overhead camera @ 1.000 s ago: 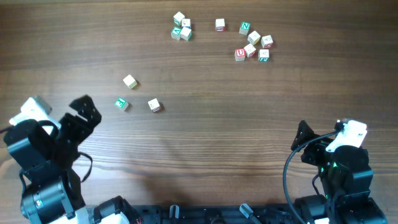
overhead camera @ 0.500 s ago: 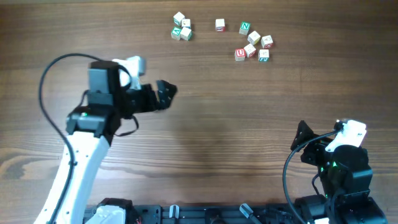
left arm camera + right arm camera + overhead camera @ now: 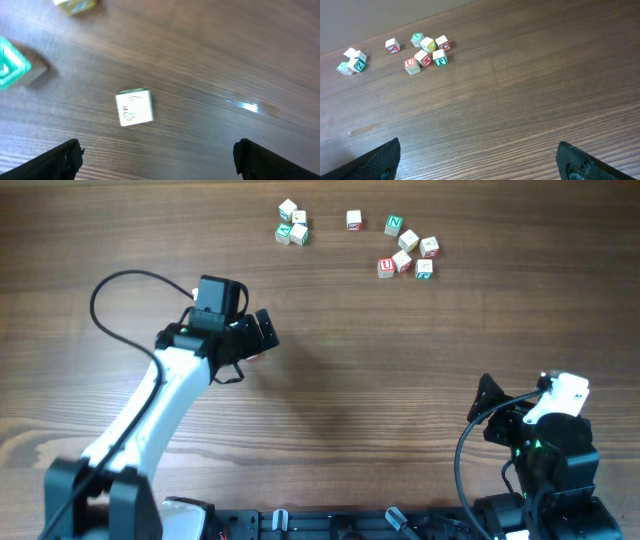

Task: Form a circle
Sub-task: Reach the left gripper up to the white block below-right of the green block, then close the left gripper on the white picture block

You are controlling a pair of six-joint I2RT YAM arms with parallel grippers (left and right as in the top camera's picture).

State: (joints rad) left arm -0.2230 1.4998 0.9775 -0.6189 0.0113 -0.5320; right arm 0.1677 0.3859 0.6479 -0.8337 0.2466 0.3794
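The circle's three small pale letter cubes lie apart in the left wrist view: a white cube (image 3: 134,107) in the middle, a green-printed cube (image 3: 10,70) at the left edge, and a third cube (image 3: 75,4) at the top. My left gripper (image 3: 162,167) hangs open above the wood, with the white cube just ahead of the gap between its fingers. In the overhead view the left gripper (image 3: 265,332) and its arm cover these cubes. My right gripper (image 3: 492,412) rests open at the lower right; in its own wrist view the right gripper (image 3: 480,167) holds nothing.
Other letter cubes sit at the far edge: a small clump (image 3: 291,226), a single cube (image 3: 353,219) and a loose group of several (image 3: 408,250). The right wrist view shows the same group (image 3: 426,52) and clump (image 3: 351,60). The left arm's cable loops beside it.
The left arm has swung right from the left side and come down, and now stands over the three scattered cubes, hiding them from above. The right arm has not moved.
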